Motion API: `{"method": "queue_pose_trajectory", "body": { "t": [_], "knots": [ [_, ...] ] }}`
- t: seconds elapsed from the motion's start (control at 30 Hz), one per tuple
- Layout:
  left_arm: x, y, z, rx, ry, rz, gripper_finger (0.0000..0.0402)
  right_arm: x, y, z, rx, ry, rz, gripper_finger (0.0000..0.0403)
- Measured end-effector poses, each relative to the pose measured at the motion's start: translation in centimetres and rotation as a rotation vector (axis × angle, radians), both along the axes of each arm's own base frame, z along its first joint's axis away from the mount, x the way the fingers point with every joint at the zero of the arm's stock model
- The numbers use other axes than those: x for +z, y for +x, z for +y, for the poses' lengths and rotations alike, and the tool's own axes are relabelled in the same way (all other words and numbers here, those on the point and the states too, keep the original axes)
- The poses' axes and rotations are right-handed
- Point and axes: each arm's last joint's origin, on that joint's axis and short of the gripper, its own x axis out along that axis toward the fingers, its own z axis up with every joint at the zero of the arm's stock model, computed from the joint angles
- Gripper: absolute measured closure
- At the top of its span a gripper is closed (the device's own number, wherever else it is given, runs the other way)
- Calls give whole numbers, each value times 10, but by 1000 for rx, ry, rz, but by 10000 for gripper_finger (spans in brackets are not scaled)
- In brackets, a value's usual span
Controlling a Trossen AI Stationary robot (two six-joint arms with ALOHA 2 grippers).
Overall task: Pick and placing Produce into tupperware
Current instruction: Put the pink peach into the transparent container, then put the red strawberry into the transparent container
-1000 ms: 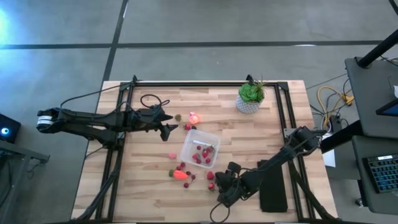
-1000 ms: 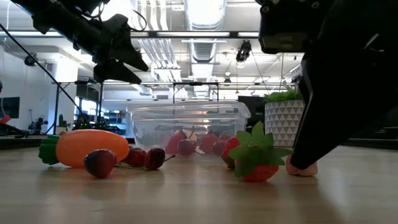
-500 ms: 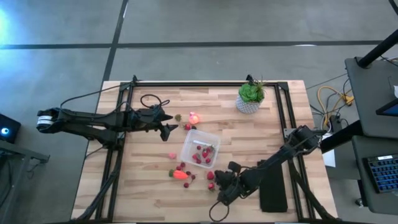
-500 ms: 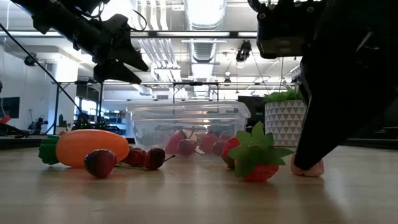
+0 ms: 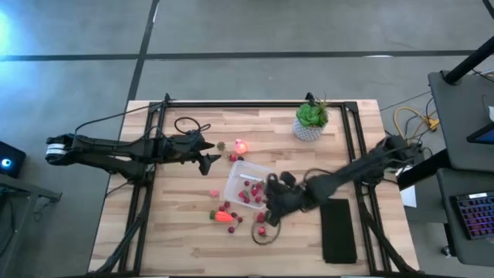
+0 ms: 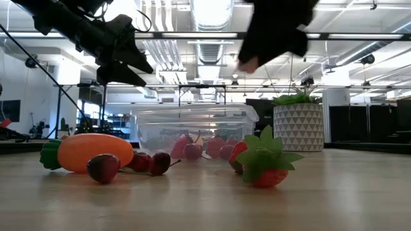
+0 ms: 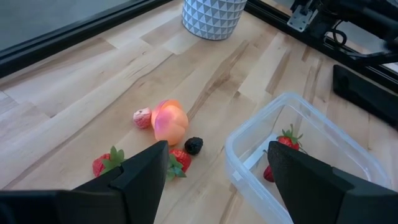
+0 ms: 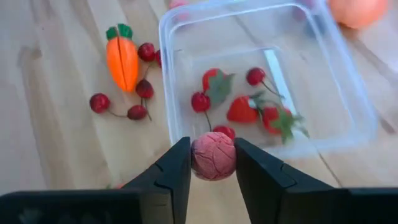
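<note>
Berries lie all over the wooden table (image 5: 177,224), and we see more of them inside the clear plastic tupperware (image 5: 247,184) in the middle. The box is see-through, nearly square, with round corners. In it are red strawberries (image 8: 249,112) with green leaves and small dark red cherries (image 8: 200,101) on thin stems.

Our right gripper (image 8: 212,163) is up in the air, just over the near edge of the box. Its two dark fingers are squeezed onto a small pink bumpy ball (image 8: 213,156), maybe a raspberry, though we cannot be sure.

Beside the box lies an orange carrot (image 8: 122,58) with a green top, and more cherries (image 8: 137,112) lie near it. From table height we see one big strawberry (image 6: 263,163) in front of the box.

Our left gripper (image 7: 211,180) hangs above the table on the other side of the box, fingers spread apart and holding nothing. Below it sits a round pink-orange peach (image 7: 169,121), with a tiny pink piece (image 7: 142,117) touching it and a dark berry (image 7: 193,145) close by. A green plant in a white pot (image 5: 310,122) stands far back.
</note>
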Motion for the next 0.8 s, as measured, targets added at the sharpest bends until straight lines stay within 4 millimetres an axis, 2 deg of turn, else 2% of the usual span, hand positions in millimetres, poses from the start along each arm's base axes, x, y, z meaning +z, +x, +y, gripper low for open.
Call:
{"method": "queue_pose_trajectory", "body": {
  "t": [0.13, 0.27, 0.37, 0.5, 0.63, 0.8],
  "knots": [
    [0, 0, 0, 0, 0, 0, 139, -17, 18, -20, 0, 11, 35, 288],
    [0, 0, 0, -1, 0, 3, 139, -23, 25, -31, -21, 21, 53, 281],
    [-1, 0, 0, -2, 1, 10, 139, -25, 27, -35, -25, 41, 65, 257],
    [-1, 0, 0, -29, 48, 28, 139, -16, 32, -35, -27, 55, 36, 203],
    [-1, 0, 0, -37, 63, 34, 139, -6, 31, -25, -1, 100, 52, 156],
    [-1, 0, 0, -42, 70, 36, 139, -3, 15, 17, 99, 62, 65, 145]
  ]
}}
